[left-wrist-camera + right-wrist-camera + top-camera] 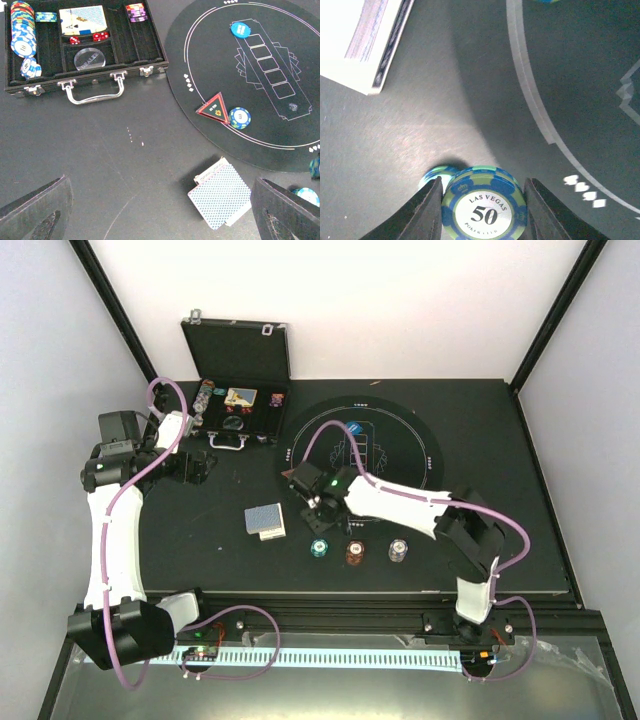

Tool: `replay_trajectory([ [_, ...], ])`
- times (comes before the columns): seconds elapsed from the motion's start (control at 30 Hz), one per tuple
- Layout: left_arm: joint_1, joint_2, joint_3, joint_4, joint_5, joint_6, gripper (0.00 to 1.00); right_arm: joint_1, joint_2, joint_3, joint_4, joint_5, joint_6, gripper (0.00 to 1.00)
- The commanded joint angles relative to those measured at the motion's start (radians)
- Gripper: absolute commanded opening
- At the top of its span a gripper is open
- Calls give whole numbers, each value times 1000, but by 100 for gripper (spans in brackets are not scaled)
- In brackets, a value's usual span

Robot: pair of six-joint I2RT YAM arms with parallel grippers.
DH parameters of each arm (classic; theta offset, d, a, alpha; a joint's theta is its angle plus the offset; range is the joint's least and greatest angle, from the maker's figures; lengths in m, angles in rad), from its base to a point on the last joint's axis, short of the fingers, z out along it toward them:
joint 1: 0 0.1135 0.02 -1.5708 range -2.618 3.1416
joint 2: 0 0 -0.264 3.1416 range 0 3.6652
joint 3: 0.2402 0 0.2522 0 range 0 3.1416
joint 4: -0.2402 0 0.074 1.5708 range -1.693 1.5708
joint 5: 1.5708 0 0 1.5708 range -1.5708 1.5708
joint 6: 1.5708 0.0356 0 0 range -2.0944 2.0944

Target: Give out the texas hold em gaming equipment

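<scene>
between the fingers of your right gripper (484,182) sits a green-and-blue chip (484,210), its "las vegas 50" face turned up at the wrist camera. both fingers press on its rim, one on each side, so the chip is clamped. just under it to the left peeks the edge of a teal stack (432,175). from above, that teal stack (319,548) is the leftmost of three in a row near the front edge of the table (200,550), with a red-brown stack (354,551) in the middle and a white stack (397,551) on the right. your right gripper (320,512) hangs just on the far side of the teal one.

the deck of cards (265,521), blue backs up, lies left of the gripper and near the left rim of the round mat (210,60) (a few cards are fanned out of line, as your left wrist view shows).

your left gripper (161,182) is spread wide with nothing between its fingers, over bare table on the near side of the black case (150,55). the case stands open at the far left with chips and cards in its compartments.

on the mat's left rim lies the red triangle marker (214,107), with a blue-and-white chip (240,118) touching it on the right. a blue disc (240,29) rests farther in on the mat.
</scene>
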Motion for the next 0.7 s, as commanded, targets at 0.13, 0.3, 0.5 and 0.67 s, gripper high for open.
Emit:
replay_trajectory([
  [0.13, 7, -11, 50, -24, 11, 7, 99, -270, -35, 170, -63, 71, -78, 23],
  [0.3, 6, 0, 51, -29, 27, 2, 99, -450, 106, 370, -75, 104, -83, 23],
  [0.5, 7, 9, 50, -21, 37, 1, 99, -566, 368, 714, -158, 92, -75, 23],
  [0.67, 6, 18, 43, -13, 49, 2, 99, -608, 557, 948, -197, 60, -73, 24],
])
